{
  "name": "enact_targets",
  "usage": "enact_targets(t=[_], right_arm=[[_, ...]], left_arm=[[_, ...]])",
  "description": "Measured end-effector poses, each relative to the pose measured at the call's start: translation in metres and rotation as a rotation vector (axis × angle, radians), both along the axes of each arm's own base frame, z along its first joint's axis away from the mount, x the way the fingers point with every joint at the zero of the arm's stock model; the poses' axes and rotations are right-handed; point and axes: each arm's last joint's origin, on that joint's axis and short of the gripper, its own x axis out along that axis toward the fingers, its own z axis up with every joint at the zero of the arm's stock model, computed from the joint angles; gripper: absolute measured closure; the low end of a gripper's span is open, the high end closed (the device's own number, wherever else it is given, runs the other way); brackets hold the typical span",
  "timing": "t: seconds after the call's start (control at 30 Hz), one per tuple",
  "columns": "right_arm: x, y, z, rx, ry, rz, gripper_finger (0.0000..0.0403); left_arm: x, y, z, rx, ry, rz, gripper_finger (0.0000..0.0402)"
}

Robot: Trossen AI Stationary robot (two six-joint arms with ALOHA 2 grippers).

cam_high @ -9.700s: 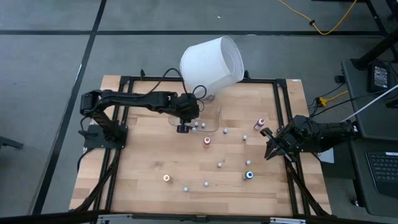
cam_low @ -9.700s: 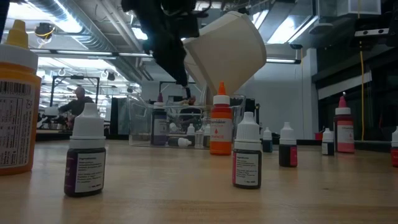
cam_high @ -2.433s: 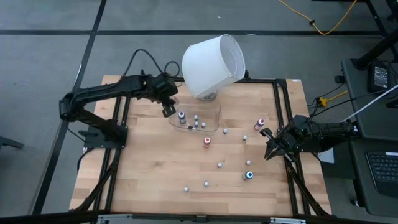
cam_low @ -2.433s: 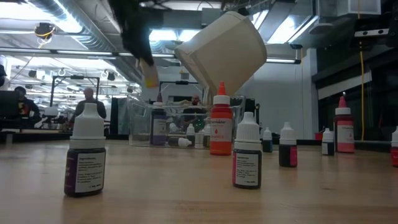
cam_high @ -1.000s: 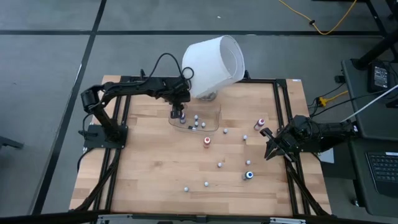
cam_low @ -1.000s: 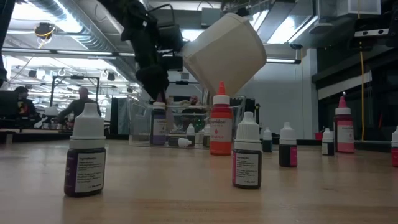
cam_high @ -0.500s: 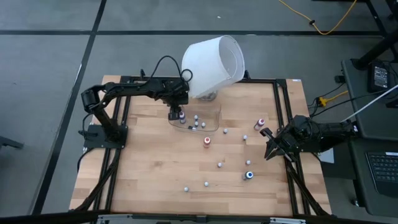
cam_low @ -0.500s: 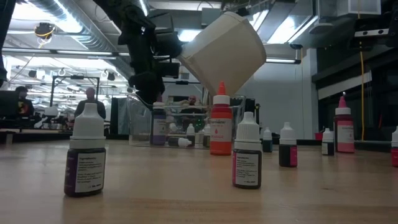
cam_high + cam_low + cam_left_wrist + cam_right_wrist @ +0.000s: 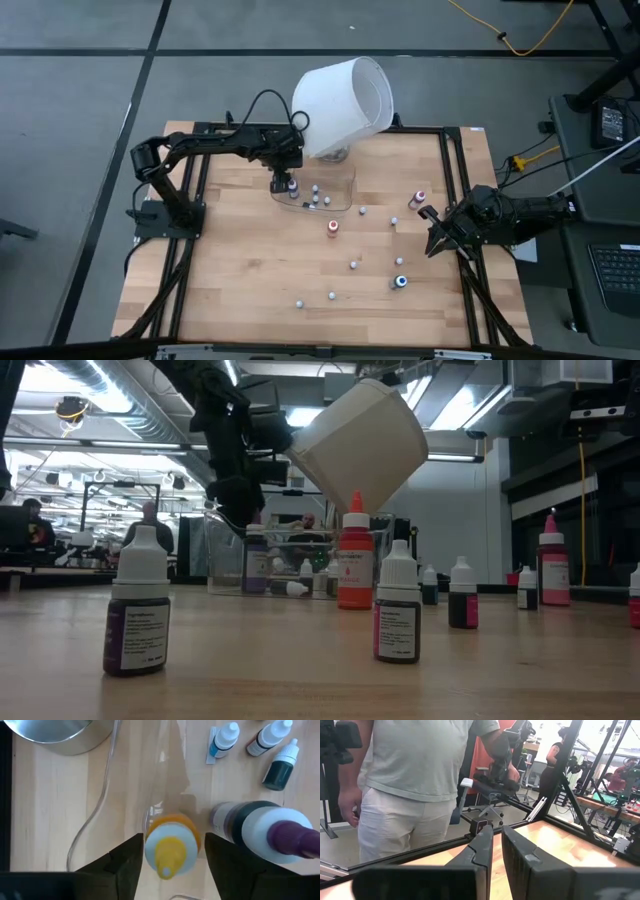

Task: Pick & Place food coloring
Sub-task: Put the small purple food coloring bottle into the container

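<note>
Directly between the left gripper's [image 9: 171,851] jaws stands a yellow-capped food coloring bottle [image 9: 171,845], upright in the clear tray [image 9: 100,812]; the fingers [image 9: 125,862] are spread to either side with slight gaps, not clamping it. Just beside one finger stands a larger purple-tipped bottle [image 9: 265,832]; three small bottles [image 9: 252,742] lie farther ahead. Other bottles [image 9: 350,265] scatter over the table [image 9: 230,270]. The right gripper [image 9: 432,245], at the table's edge, has jaws shut and empty.

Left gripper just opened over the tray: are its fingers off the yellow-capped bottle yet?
Apart. In the left wrist view the yellow-capped bottle stands in the clear tray between the left gripper's fingers, with pale wood showing in a gap on each side.
</note>
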Motion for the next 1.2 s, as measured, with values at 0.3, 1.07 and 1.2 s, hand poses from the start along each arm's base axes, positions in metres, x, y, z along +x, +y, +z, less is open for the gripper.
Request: enact_targets(t=[0.3, 1.07, 1.2], right_arm=[[0.0, 0.0, 0.0, 0.0, 0.0, 0.0, 0.0359], [0.0, 0.0, 0.0, 0.0, 0.0, 0.0, 0.0359], [0.0, 0.0, 0.0, 0.0, 0.0, 0.0, 0.0359]], left_arm=[[-0.015, -0.006, 0.052, 0.075, -0.06, 0.031, 0.0196], [-0.09, -0.077, 0.168, 0.024, -0.554, -0.046, 0.0204], [-0.089, -0.099, 0.177, -0.03, -0.64, -0.124, 0.0211]])
